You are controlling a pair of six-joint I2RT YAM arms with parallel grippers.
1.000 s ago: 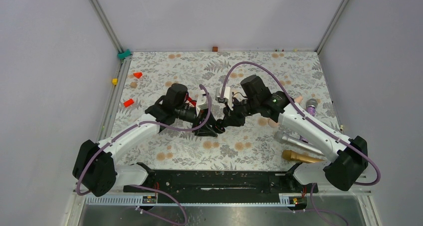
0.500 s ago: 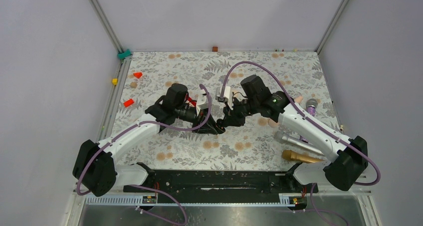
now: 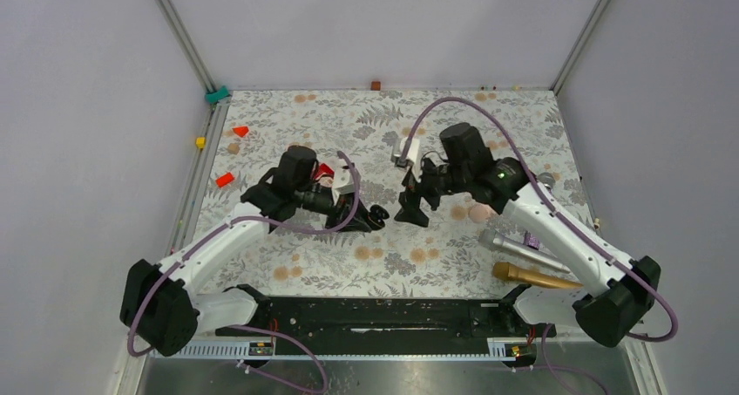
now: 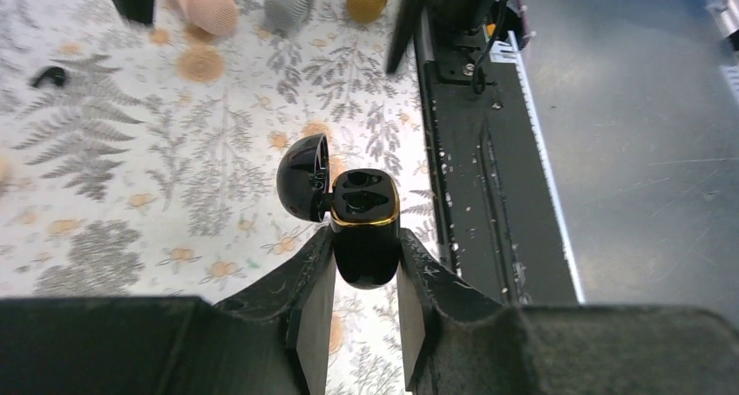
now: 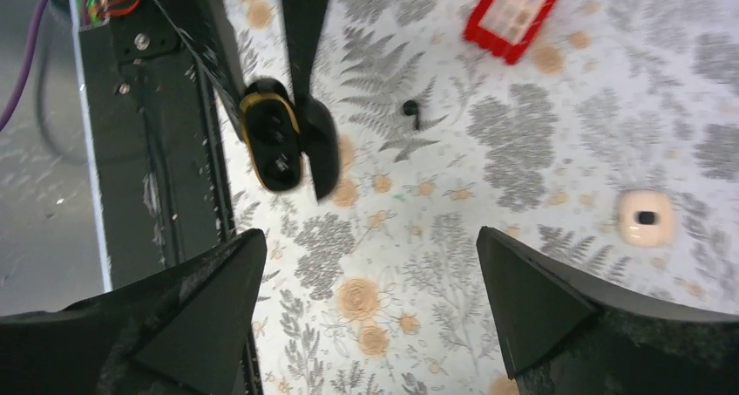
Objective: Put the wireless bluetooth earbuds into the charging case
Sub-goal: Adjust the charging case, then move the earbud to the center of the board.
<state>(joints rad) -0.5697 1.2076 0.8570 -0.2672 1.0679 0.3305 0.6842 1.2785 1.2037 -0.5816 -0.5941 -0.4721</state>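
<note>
While the left gripper (image 4: 366,248) pinches it, the charging case (image 4: 364,205) points mouth outward.

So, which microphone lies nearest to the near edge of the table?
The gold microphone; the silver microphone lies just beyond it, farther from that edge.

A robot lab test cell as I see it from my remote station, plain pale walls (image 3: 375,29) closing three sides, aluminium frame posts (image 3: 179,33) in the corners, my left arm (image 3: 218,242) and right arm (image 3: 558,234) bolted on a black rail (image 3: 375,316), purple cables (image 3: 453,103), a counter (image 3: 349,116) under flowered cloth
</note>
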